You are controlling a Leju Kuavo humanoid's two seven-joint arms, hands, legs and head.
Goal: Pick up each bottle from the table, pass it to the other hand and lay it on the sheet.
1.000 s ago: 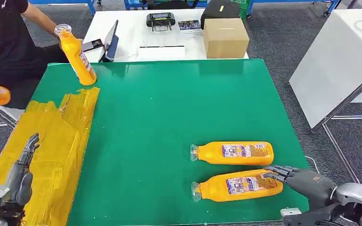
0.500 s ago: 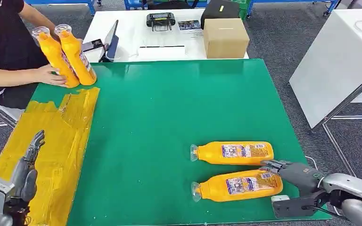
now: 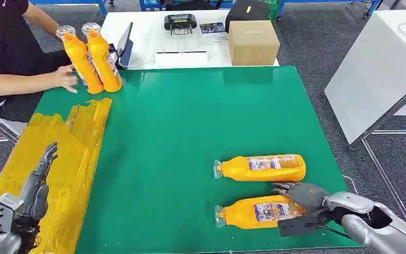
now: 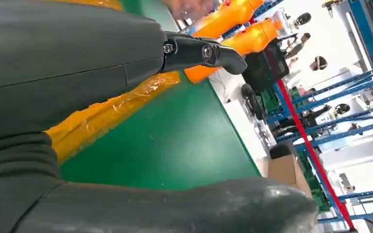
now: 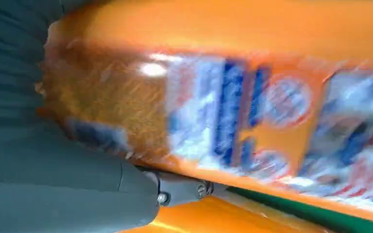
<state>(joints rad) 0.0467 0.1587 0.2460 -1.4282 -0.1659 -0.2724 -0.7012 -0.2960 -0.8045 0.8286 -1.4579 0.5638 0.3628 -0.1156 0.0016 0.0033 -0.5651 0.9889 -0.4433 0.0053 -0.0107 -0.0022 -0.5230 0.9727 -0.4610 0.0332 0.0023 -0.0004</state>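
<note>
**Two bottles left to move as the right hand reaches the nearer one**

Two orange bottles are seen lying on their sides on the green table (image 3: 190, 132), caps pointing toward the yellow sheet (image 3: 58, 159). The nearer bottle (image 3: 254, 211) is now reached by the right hand (image 3: 301, 198), which a second ago only hovered above its base end and has since been brought further over the bottle's base. Fingers are laid across the top of the bottle and a thumb is set at its near side; whether the grasp is fully closed cannot be told, since the bottle is not lifted. In the right wrist view the bottle's label (image 5: 252, 116) is pressed close against the palm (blurred, as if in motion). The farther bottle (image 3: 261, 168) lies just beside it, nudged a little away.

The left hand (image 3: 34, 188) has been shifted a little over the sheet, fingers straight and apart, nothing held. It seems to be kept ready for the handover.

At the far corner, two standing bottles (image 3: 90, 58) have been slid along the table edge by a person's hand (image 3: 63, 79); one second ago only one stood there.

Nothing is yet laid on the sheet, so the task is judged to be at the pick-up of this bottle.
</note>
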